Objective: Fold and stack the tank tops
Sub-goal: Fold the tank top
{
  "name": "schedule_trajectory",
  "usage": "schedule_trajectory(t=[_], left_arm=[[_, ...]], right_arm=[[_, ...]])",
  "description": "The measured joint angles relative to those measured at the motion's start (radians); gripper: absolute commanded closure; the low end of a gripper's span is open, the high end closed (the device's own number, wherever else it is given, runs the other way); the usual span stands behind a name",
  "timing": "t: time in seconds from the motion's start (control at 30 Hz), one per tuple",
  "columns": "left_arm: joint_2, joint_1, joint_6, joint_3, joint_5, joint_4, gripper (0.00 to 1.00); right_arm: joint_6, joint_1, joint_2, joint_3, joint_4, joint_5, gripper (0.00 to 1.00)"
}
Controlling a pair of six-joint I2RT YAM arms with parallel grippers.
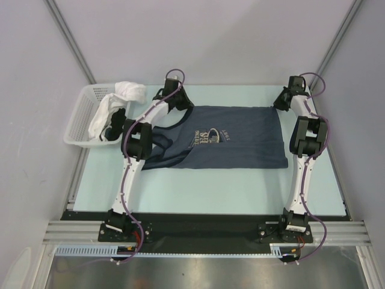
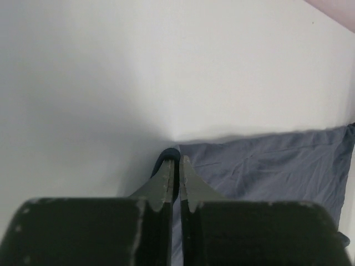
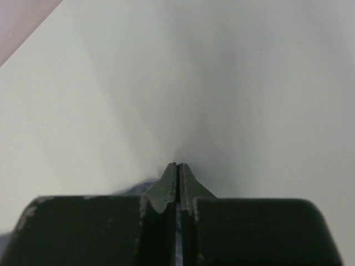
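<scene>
The soft slate-blue tank top [image 1: 234, 135] lay flat and faintly creased on the smooth pale table [image 1: 240, 186], its far corners pinched in the tightly closed tapered jaws of the left gripper [image 2: 175, 166] and right gripper [image 3: 177, 169], near a white lattice basket [image 1: 75, 129].

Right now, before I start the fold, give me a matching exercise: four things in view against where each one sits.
1. left gripper
2. right gripper
3. blue tank top
4. white basket

A. spread flat in the centre
B. off at the far left
C. shut on the cloth's far-right corner
D. shut on the cloth's far-left corner

Pairs: 1-D, 2-C, 3-A, 4-B.
</scene>
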Motion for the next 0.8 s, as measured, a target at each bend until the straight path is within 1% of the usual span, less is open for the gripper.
schedule_trajectory(t=[0.2, 0.33, 0.57, 0.8], left_arm=[[0.0, 0.018, 0.003, 0.0, 0.008, 0.008, 1.0], [0.0, 0.021, 0.013, -0.003, 0.009, 0.018, 1.0], [-0.042, 0.021, 0.033, -0.101, 0.018, 0.081, 1.0], [-0.088, 0.013, 0.058, -0.132, 0.034, 0.122, 1.0]], right_arm=[[0.0, -0.005, -0.006, -0.009, 0.0, 0.0, 1.0], [0.003, -0.007, -0.039, -0.06, 0.005, -0.001, 1.0], [0.021, -0.021, -0.126, -0.185, 0.035, -0.012, 1.0], [0.034, -0.036, -0.17, -0.209, 0.063, -0.028, 1.0]])
